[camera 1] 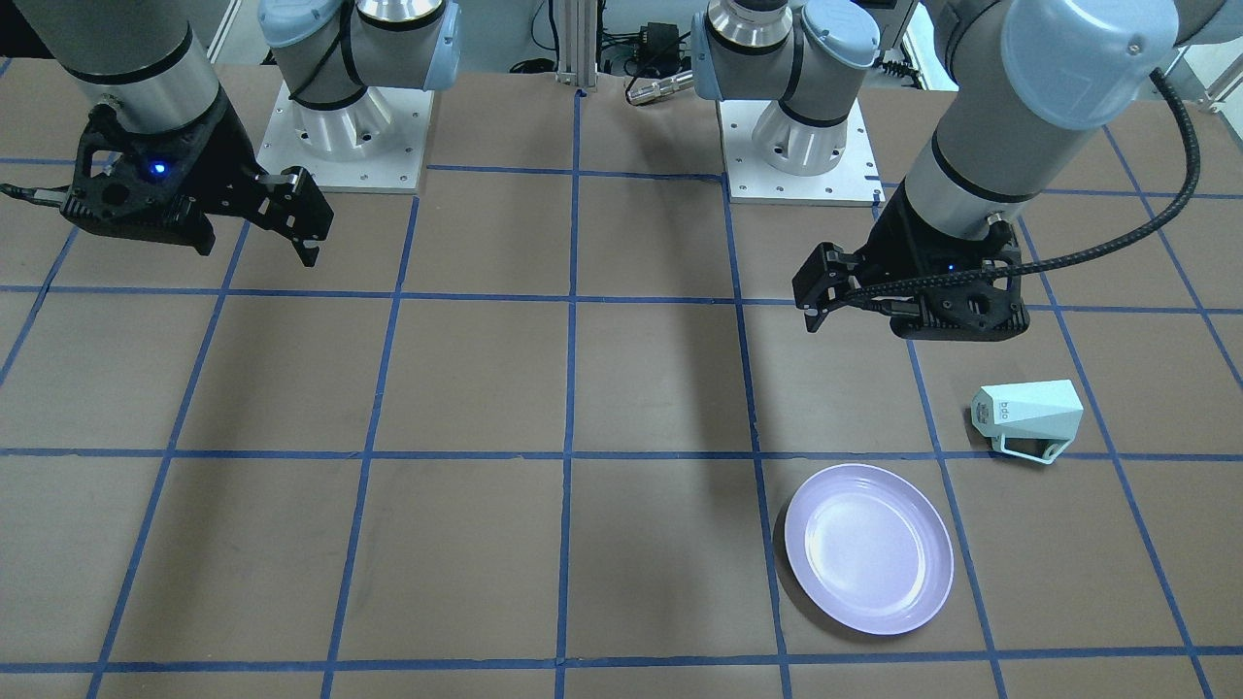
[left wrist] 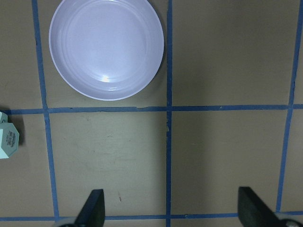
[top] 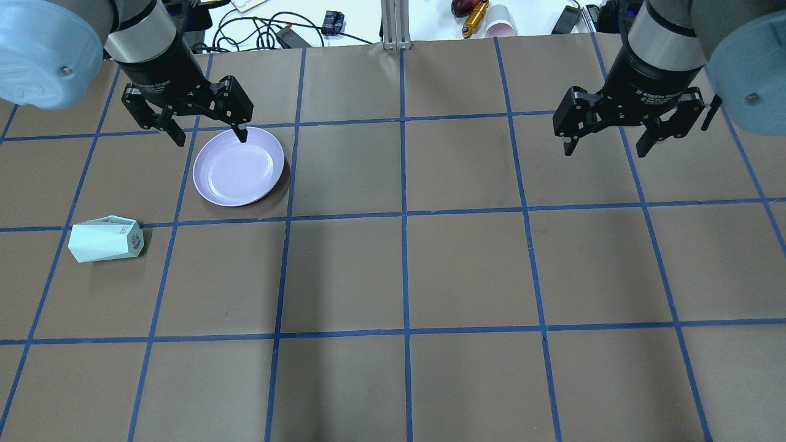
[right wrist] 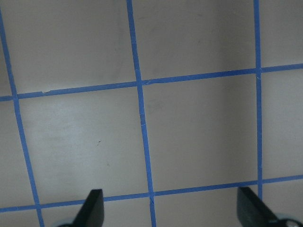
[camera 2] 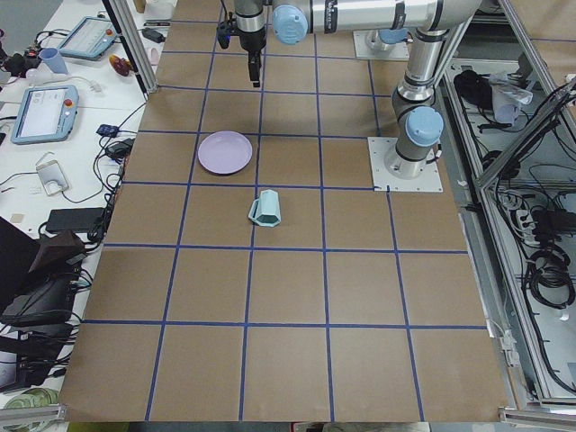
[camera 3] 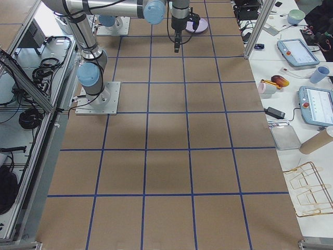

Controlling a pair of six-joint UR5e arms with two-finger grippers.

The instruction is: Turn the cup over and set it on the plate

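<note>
The mint-green cup (top: 104,242) lies on its side on the table's left part, with its printed base toward the table's middle; it also shows in the front view (camera 1: 1027,417) and at the left edge of the left wrist view (left wrist: 7,139). The lavender plate (top: 238,166) lies flat and empty a little farther out and to the cup's right (camera 1: 867,547) (left wrist: 106,47). My left gripper (top: 212,138) is open and empty and hovers by the plate's near edge, well above the table (left wrist: 170,210). My right gripper (top: 605,150) is open and empty over the far right (right wrist: 170,210).
The table is brown paper with a blue tape grid (top: 403,215). The two arm bases (camera 1: 345,126) (camera 1: 796,136) stand at the robot's edge. Cables and small items (top: 479,15) lie beyond the far edge.
</note>
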